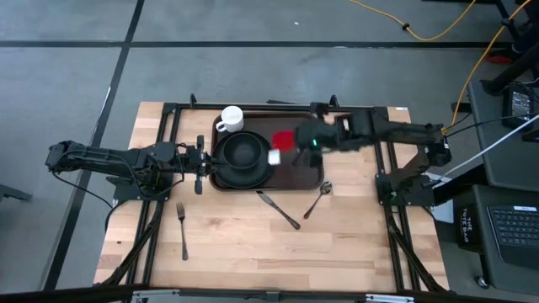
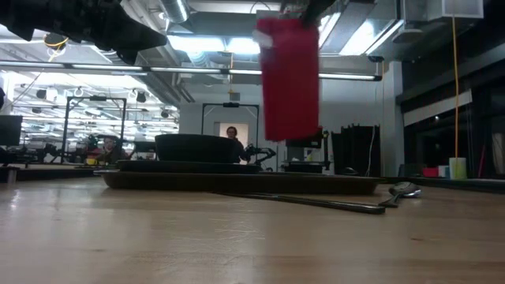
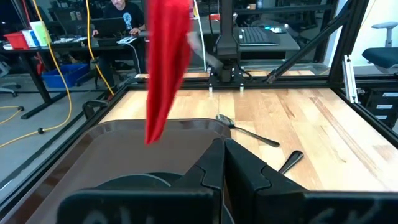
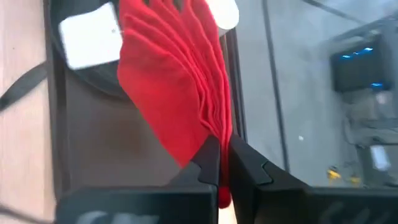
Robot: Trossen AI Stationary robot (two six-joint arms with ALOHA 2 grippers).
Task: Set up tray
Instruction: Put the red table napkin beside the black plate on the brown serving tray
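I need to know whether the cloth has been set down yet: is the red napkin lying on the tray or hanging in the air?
Hanging: the right gripper pinches the red napkin above the tray.

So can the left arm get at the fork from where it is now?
Probably yes. The fork lies alone on bare table on the left arm's side, nothing around it. The left gripper sits shut at the tray edge, so it would have to swing back and open.

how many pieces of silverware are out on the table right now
3: a fork on bare wood toward the left arm's side, and a knife and spoon on the wood beside the tray.
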